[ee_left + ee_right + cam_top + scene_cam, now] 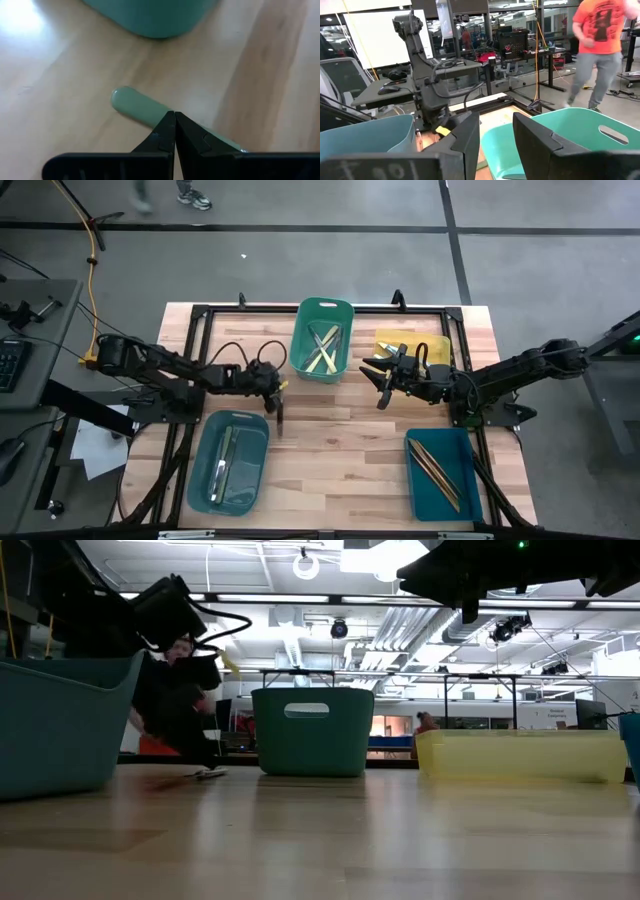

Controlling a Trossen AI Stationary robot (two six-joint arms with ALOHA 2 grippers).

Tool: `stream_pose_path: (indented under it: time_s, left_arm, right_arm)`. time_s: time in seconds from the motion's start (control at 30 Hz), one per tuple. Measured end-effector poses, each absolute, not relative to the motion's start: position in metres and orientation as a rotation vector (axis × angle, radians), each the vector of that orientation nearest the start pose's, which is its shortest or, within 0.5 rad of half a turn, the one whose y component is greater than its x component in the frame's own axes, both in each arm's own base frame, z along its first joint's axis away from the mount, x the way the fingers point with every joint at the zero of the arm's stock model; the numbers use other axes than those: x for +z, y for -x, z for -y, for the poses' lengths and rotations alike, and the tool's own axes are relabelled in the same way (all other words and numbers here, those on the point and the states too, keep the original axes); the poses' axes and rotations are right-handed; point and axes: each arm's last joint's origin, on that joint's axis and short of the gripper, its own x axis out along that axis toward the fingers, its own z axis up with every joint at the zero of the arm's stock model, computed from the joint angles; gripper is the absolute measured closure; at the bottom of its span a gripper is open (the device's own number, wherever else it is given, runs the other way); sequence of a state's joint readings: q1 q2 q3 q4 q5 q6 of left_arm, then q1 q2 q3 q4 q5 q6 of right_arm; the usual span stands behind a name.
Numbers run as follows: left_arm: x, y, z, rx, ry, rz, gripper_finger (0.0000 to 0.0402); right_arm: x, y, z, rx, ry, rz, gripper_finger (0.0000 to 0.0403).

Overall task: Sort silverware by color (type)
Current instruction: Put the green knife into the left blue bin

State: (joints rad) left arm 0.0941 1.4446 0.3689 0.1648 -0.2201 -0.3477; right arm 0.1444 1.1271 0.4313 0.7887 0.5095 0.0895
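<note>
**Green-handled utensil at the left gripper's fingertips**

Item, nearest: one piece of silverware (142, 107) with a pale green handle, at the left gripper's fingertips, seen against the bare wooden table (340, 430) just beside the blue-grey bin (228, 460). In the left wrist view the rounded handle end is seen clear of the fingertips; the metal end is hidden behind them. It is judged light, thin, rigid and smooth, so liable to slip or swivel if pinched off-centre. A hold across the handle near its middle is judged best, because a flat piece offers little height to grip.

Left gripper (175, 116): fingers pressed together, tips meeting right at the handle. Whether the handle is touched cannot be told. The left arm is stretched inward from the table's left side, wrist pitched down.

Right gripper (382, 387): jaws parted, nothing seen between them. It is held above the table near the yellow bin (412, 346), the right arm reaching in from the right side.

Farther off: green bin (322, 340) at the far edge, holding pale yellow pieces. Teal bin (443, 472) at the near right, holding dark brown pieces. Green-handled pieces are already lying in the blue-grey bin.
</note>
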Motion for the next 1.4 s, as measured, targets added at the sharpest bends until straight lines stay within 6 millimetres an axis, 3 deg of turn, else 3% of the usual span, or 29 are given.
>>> stream_pose_path:
  time_s: [0.43, 0.97, 1.2, 1.4]
  left_arm:
    - [0.106, -0.220, -0.002, 0.396, 0.298, -0.771, 0.0401]
    - [0.106, -0.234, 0.005, 0.333, 0.291, -0.700, 0.0401]
    - [0.138, -0.261, 0.006, 0.292, 0.189, -0.747, 0.0401]
    - [0.168, -0.266, 0.003, 0.362, 0.128, -1.004, 0.0401]
  right_arm:
    - [0.240, -0.225, -0.018, -0.361, -0.119, 0.105, 0.0288]
    - [0.240, -0.225, -0.018, -0.361, -0.119, 0.106, 0.0288]
    - [0.240, -0.225, -0.018, -0.361, -0.119, 0.105, 0.0288]
    - [0.238, -0.226, -0.018, -0.362, -0.114, 0.090, 0.0288]
